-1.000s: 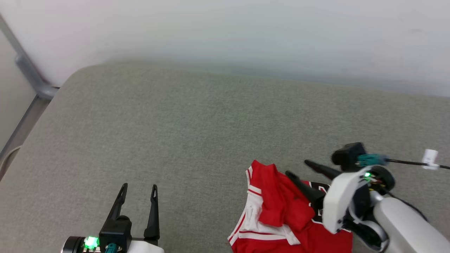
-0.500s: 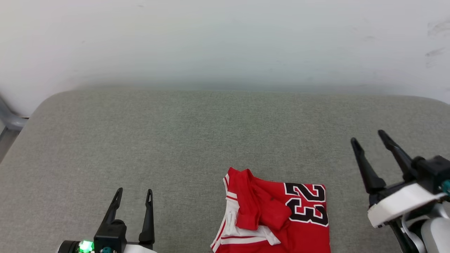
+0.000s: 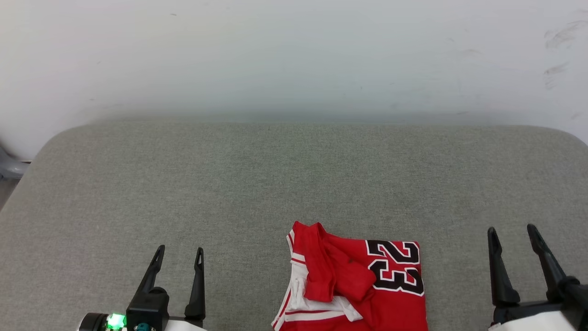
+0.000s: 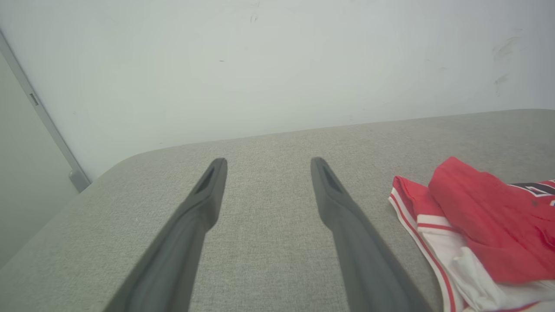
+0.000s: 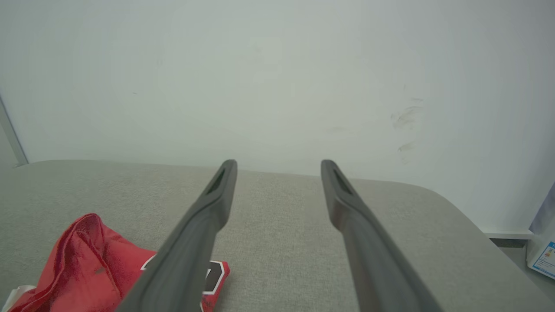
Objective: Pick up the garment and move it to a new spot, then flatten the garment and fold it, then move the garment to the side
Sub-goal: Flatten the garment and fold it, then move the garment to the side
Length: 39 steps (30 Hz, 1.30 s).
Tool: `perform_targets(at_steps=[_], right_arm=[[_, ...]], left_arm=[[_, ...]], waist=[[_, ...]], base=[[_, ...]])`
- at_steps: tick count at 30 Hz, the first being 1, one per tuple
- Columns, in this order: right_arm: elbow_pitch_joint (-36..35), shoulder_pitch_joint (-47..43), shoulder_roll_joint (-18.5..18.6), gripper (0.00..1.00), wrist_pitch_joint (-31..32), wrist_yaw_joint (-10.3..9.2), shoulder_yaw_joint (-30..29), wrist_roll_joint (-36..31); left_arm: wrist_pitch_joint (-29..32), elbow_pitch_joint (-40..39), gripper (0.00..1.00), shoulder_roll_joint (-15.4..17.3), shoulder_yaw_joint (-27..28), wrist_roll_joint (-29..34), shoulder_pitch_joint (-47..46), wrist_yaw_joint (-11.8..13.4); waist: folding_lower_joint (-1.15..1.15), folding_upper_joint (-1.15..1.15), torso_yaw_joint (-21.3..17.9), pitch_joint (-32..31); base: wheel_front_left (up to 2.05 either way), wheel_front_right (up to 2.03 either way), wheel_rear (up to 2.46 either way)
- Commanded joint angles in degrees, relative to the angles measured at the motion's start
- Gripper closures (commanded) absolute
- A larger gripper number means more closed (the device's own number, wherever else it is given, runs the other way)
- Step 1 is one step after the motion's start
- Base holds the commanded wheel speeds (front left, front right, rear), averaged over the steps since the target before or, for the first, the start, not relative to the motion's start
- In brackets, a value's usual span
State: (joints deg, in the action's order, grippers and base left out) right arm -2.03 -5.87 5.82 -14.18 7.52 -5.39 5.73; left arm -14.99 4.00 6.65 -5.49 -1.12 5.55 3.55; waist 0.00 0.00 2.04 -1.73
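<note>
The garment (image 3: 363, 285), a red jersey with white sleeves, striped trim and a black-and-white "23", lies folded on the grey cushioned surface (image 3: 275, 174) near its front edge, right of centre. A red flap bunches over its left half. My left gripper (image 3: 179, 252) stands open at the lower left, well to the left of the garment, nothing between its fingers. My right gripper (image 3: 512, 230) stands open at the lower right, apart from the garment. In the left wrist view the garment (image 4: 481, 225) lies right of the open gripper (image 4: 268, 161). In the right wrist view the garment (image 5: 86, 264) lies left of the open gripper (image 5: 277, 164).
A pale wall (image 3: 294, 55) rises behind the surface. A grey metal frame (image 4: 43, 117) stands at the left end. A white box with blue print (image 5: 544, 255) sits off the surface's right end.
My right gripper has lifted off the garment and drawn back to the lower right, open. The head camera has swung right. The garment now lies uncovered with its "23" showing.
</note>
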Motion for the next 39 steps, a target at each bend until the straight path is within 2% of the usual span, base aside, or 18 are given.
perform_targets(at_steps=[1, 13, 25, 31, 35, 39], right_arm=[[-0.34, -1.43, -0.69, 0.0, -0.53, -0.07, -0.39, -0.54], [-1.11, -5.96, -2.92, 0.0, -1.06, -0.07, -1.39, -2.33], [-1.13, -2.97, -2.95, 0.0, -1.02, -0.07, -1.9, -1.67], [-2.1, 4.07, 2.25, 0.0, 1.08, -0.06, -2.73, 1.7], [-3.71, 9.81, 6.75, 0.0, 8.06, -0.07, -0.44, 6.15], [-2.97, 14.69, 11.49, 0.0, 18.09, -0.07, 3.47, 12.38]], left_arm=[[-0.27, -0.15, 0.0, 0.16, -0.17, 0.34, 0.15, -0.09], [-0.27, 0.0, 0.0, 0.37, -0.56, 0.38, 1.15, -0.11], [-0.27, 0.04, 0.0, 0.14, -0.36, -0.55, 1.29, -0.31], [-0.27, -0.13, 0.0, -0.05, -0.29, -0.51, 1.03, -0.34], [-0.27, -0.13, 0.0, -0.2, -0.44, -0.49, 0.69, -0.43], [-0.27, -0.18, 0.0, -0.38, -0.67, -0.4, 0.12, -0.52]], waist=[[0.0, 0.0, 0.03, -0.05], [0.0, 0.0, 0.32, -0.65], [0.0, 0.0, 0.78, -1.02], [0.0, 0.0, 1.26, -0.95], [0.0, 0.0, 1.72, -0.73], [0.0, 0.0, 2.54, -0.33]], base=[[0.0, 0.0, 0.0], [0.0, 0.0, 0.0], [0.0, 0.0, 0.0], [0.0, 0.0, 0.0], [0.0, 0.0, 0.0], [0.0, 0.0, 0.0]])
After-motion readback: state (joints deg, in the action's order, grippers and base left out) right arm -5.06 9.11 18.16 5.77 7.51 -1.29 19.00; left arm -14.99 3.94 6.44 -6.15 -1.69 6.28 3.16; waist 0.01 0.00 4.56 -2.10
